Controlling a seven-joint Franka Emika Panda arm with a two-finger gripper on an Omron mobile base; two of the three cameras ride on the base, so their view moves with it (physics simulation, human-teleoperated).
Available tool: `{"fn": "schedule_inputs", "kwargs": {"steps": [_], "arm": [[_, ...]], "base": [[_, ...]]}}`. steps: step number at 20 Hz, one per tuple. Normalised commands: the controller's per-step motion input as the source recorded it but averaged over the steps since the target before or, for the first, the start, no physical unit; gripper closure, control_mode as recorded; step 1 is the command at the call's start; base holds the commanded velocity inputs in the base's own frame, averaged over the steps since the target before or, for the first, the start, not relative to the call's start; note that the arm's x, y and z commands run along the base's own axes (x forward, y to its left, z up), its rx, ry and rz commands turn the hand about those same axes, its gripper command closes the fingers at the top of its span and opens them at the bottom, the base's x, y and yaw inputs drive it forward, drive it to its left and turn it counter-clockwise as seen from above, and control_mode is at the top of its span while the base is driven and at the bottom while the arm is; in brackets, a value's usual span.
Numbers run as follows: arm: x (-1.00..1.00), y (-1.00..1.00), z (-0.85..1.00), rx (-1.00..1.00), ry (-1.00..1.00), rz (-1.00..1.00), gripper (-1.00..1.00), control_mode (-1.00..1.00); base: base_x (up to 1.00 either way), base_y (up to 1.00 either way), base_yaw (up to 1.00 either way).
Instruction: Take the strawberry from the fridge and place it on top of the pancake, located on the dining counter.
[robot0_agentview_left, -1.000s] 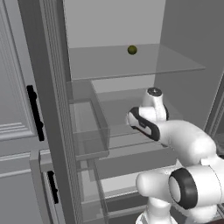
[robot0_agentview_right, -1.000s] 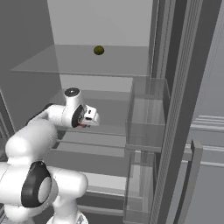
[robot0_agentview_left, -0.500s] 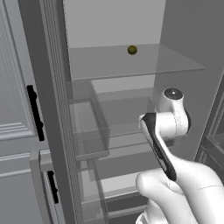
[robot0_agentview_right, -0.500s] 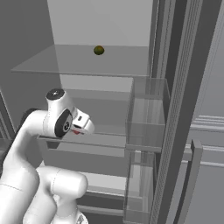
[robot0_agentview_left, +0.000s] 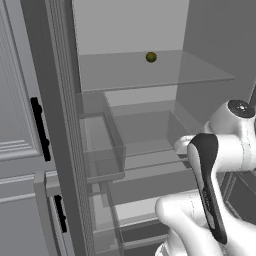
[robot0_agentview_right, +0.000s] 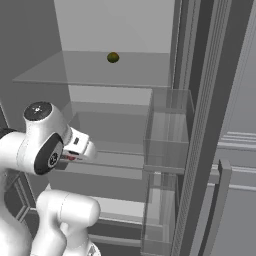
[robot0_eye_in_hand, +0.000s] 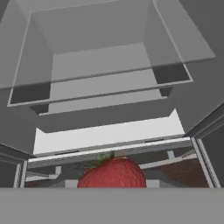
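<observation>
The strawberry, red with a green leafy cap, sits at the bottom of the hand view right in front of the camera. My gripper is shut on it, and a red sliver shows under the white hand in the right base view. The hand hangs in front of the open fridge, level with its middle shelves and outside the compartment. The hand view looks into the pale fridge interior with its glass shelves. The pancake and the dining counter are out of view.
A small olive-green round fruit lies on the upper glass shelf. Clear door bins flank the opening. Light grey cabinets with black handles stand to the left, and a grey bar handle to the right.
The arm has drawn back from the fridge shelves toward the base and folded up, carrying the strawberry along. The gripper has stayed shut on it. The green fruit has not moved.
</observation>
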Motion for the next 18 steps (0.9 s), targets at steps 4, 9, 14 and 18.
{"fn": "schedule_inputs", "kwargs": {"steps": [4, 9, 14, 18], "arm": [[-1.00, 0.37, 0.85, -0.03, 0.04, 0.13, 1.00, -1.00], [-0.82, 0.37, 0.58, -0.13, 0.09, 0.13, 1.00, -1.00], [-0.63, 0.07, 0.00, -0.12, 0.02, 0.00, 1.00, -1.00], [-0.02, -0.24, 0.00, 0.04, 0.10, 0.00, 1.00, -1.00]], "base": [[0.00, 0.00, 0.00], [0.00, 0.00, 0.00], [0.00, 0.00, 0.00], [0.00, 0.00, 0.00]]}}
